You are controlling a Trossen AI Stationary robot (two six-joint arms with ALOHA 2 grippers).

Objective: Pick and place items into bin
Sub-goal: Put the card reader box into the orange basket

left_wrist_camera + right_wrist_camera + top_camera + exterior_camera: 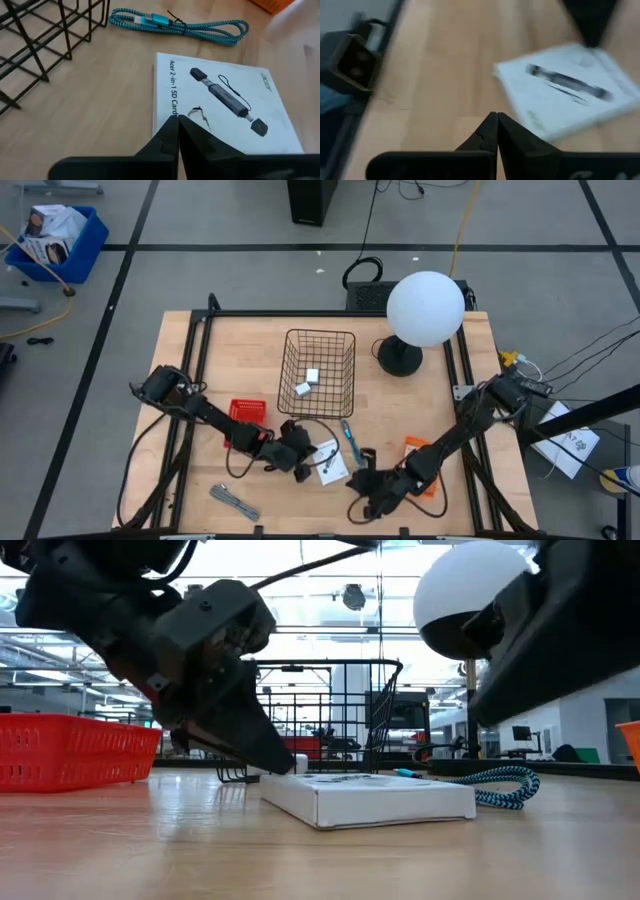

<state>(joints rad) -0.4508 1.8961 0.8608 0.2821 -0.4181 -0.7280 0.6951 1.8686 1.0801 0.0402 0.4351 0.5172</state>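
Note:
A white printed card packet (pixel 225 100) lies flat on the wooden table, near the front and just left of centre (pixel 328 462). My left gripper (pixel 177 120) is shut with its tip at the packet's edge (pixel 297 766). My right gripper (pixel 496 117) is also shut and hovers over bare wood to the packet's right (pixel 365 485), touching nothing. The black wire bin (pixel 320 333) stands behind them with two little white blocks (pixel 308 381) on its floor. A teal braided cable (pixel 180 25) lies to the right of the packet. A bundled grey cable lies at the front left. My left gripper sets its shut fingertips (pixel 172 127) on the packet's printed top face, close to one long edge (pixel 160 107). It comes slanting down from the table's left side. The packet lies flat on the table. Whether the tips press on it or only rest there, I cannot tell.
A small red basket (pixel 248 410) stands behind my left arm. An orange object (pixel 418 450) lies under my right arm. A lamp with a white globe (pixel 425 308) stands at the back right. Bare wood lies in front of the packet.

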